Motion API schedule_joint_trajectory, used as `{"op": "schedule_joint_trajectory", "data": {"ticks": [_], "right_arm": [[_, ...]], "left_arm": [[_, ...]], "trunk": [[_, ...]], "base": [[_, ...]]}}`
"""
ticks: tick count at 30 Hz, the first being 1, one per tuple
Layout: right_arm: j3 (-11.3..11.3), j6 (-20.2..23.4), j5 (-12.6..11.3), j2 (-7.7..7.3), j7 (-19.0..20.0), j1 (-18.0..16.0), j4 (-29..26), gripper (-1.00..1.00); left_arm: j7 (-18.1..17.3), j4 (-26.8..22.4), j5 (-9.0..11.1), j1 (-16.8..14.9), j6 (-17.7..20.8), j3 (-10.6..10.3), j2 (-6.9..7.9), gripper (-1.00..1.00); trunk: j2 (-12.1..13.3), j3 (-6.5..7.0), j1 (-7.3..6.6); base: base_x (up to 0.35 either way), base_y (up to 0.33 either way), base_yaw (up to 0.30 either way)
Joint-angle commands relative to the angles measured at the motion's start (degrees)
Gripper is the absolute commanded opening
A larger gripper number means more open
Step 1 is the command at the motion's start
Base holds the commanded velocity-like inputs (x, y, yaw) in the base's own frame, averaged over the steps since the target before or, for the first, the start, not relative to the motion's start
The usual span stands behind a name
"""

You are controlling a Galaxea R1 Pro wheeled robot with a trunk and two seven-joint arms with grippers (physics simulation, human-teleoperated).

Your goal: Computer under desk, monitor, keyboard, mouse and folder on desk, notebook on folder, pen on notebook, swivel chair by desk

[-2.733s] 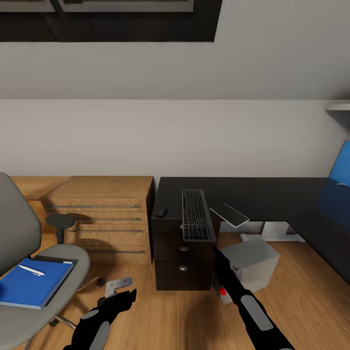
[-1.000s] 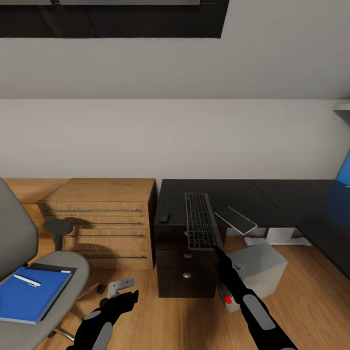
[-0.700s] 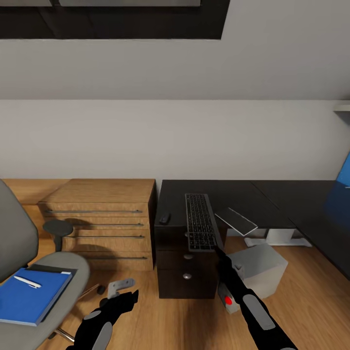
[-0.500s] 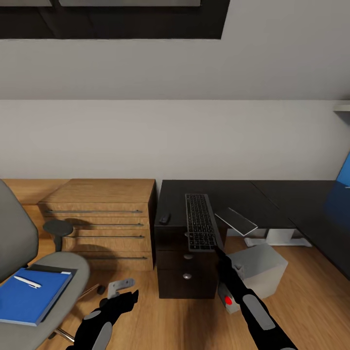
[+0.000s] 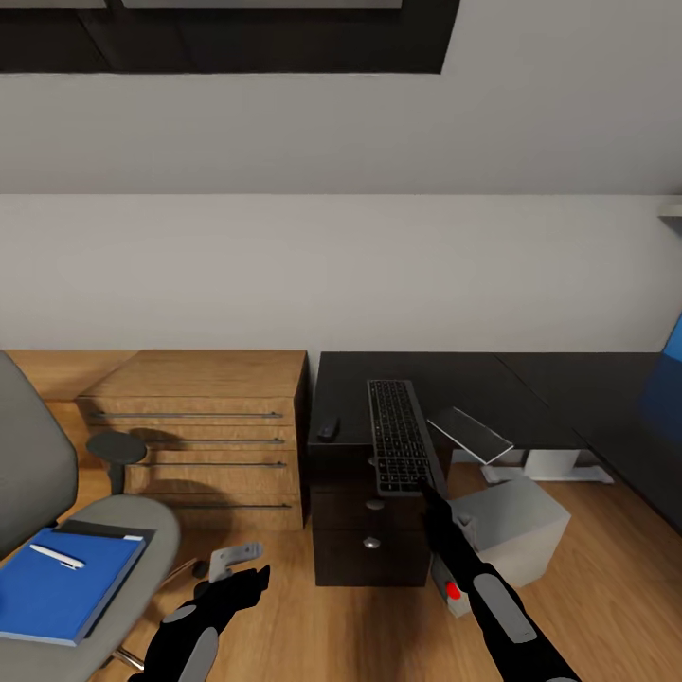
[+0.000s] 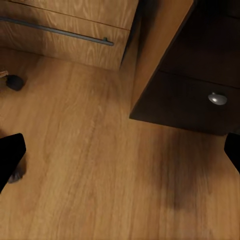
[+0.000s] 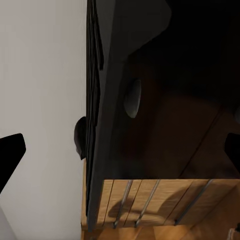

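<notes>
Whole view has slid a bit since a moment ago, so that's the camera or base shifting, not the stuff; everything sits a touch further right than before. The keyboard (image 5: 403,439) lies on the desk (image 5: 493,379) with its long axis running 12 to 6, near end hanging over the front edge above the drawers. The right hand (image 5: 423,490) is just under that end, keyboard at its 12 o'clock, so it's the nearer arm; fingers spread, holding nothing. The left hand (image 5: 248,580) is low over the floor, spread too. Keyboard looks slim, charcoal-grey, dark keys. The mouse (image 5: 328,429) sits at its 9 o'clock.
</notes>
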Motion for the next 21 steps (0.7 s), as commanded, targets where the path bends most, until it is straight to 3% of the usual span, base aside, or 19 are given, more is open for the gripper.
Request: {"op": "schedule_joint_trajectory", "data": {"ticks": [1, 21], "right_arm": [[-0.1, 0.4, -0.6, 0.01, 0.1, 0.0, 0.0, 1.0], [-0.1, 0.4, -0.5, 0.01, 0.1, 0.0, 0.0, 1.0]], "left_arm": [[0.5, -0.1, 0.6, 0.0, 0.1, -0.1, 0.01, 1.0], [0.6, -0.1, 0.7, 0.0, 0.1, 0.2, 0.01, 1.0]], "trunk": [[0.0, -0.06, 0.0], [0.0, -0.06, 0.0]], "base": [[0.108, 0.1, 0.0], [0.073, 0.044, 0.0]]}}
